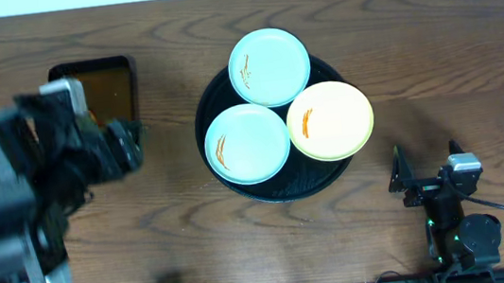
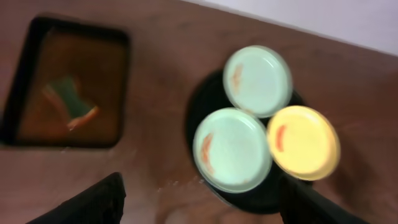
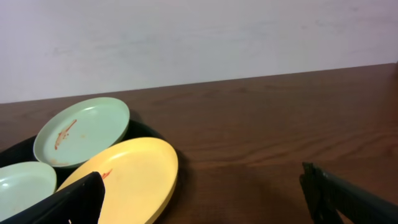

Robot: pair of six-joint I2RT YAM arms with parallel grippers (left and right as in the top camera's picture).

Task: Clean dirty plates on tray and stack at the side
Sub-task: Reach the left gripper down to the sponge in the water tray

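plates (image 1: 247, 142): three smeared, crowded on tray (image 1: 282, 193), mid-counter | left fingers (image 2: 93, 202) spread, empty | right fingers (image 3: 68, 205) spread, empty | risk: yellow plate (image 1: 329, 119) overhangs rim, may tip if pressed

No writing, label, brand, number or sign can be read in any of the three views. The only marks are the orange streaks (image 1: 244, 66) on the plates (image 1: 269, 66), and these are smears that form no letters or digits. The left wrist view is blurred, so fine print there could not be made out.
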